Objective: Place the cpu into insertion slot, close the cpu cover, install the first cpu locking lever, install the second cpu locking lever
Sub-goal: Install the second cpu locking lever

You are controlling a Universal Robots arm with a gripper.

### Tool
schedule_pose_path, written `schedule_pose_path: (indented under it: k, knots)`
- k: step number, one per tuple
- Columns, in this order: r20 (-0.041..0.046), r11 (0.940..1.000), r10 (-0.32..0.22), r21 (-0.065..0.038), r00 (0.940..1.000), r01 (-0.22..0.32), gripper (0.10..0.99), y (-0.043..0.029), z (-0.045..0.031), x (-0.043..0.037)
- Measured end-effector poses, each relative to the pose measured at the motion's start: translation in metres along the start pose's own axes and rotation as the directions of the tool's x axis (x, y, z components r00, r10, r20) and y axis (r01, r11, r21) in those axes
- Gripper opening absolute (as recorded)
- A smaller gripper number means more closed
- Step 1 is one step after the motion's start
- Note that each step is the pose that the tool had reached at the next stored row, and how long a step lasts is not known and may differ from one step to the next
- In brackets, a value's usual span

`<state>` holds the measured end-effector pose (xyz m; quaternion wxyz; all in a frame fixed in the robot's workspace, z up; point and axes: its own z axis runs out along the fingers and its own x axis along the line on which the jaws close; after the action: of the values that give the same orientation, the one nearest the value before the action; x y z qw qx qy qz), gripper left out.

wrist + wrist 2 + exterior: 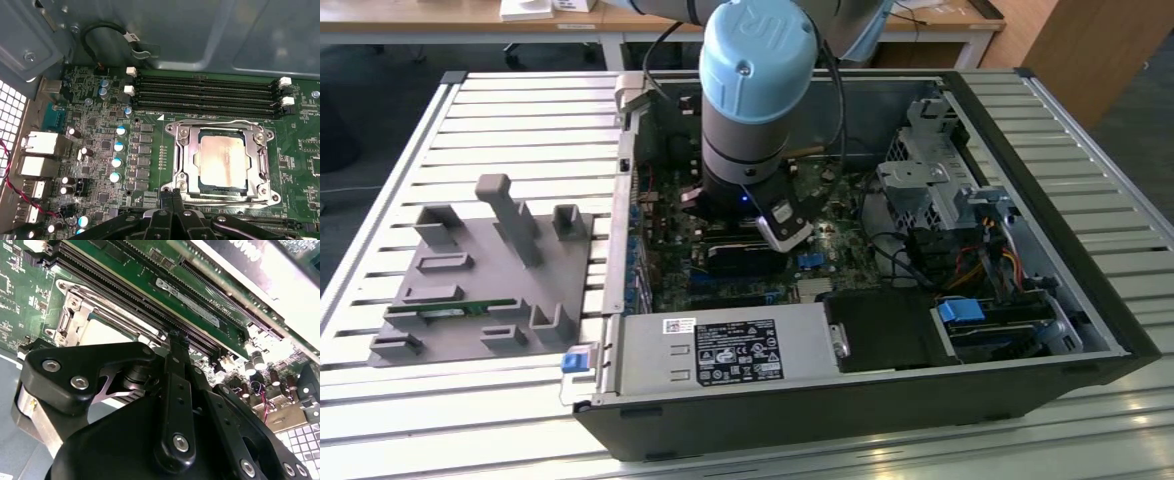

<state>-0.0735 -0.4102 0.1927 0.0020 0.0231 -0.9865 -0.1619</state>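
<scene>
My gripper (pixel 172 195), fingers pressed together and holding nothing, hovers at the near edge of the cover (pixel 183 150). The cpu (pixel 224 159) lies seated in the slot: light, rigid, fragile; I judge edge-only handling safest.

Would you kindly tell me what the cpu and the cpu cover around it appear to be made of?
The cpu looks like dull brushed metal, pale grey with a soft glare. The cpu cover seems to be bright stamped sheet metal, silvery with sharp reflections along its edges, closed down around the chip.
</scene>
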Motion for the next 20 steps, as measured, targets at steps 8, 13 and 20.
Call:
schedule_pose_path:
  k: [8,13,20]
  knots:
    - [0.0001,1.0000,0.000,-0.002,1.0000,0.000,0.106,0.0032,0.0031,0.0013]
    - [0.0001,1.0000,0.000,-0.002,1.0000,0.000,0.106,0.0055,0.0049,0.0027]
    - [0.0004,1.0000,0.000,-0.004,1.0000,0.000,0.106,0.0081,0.0072,0.0047]
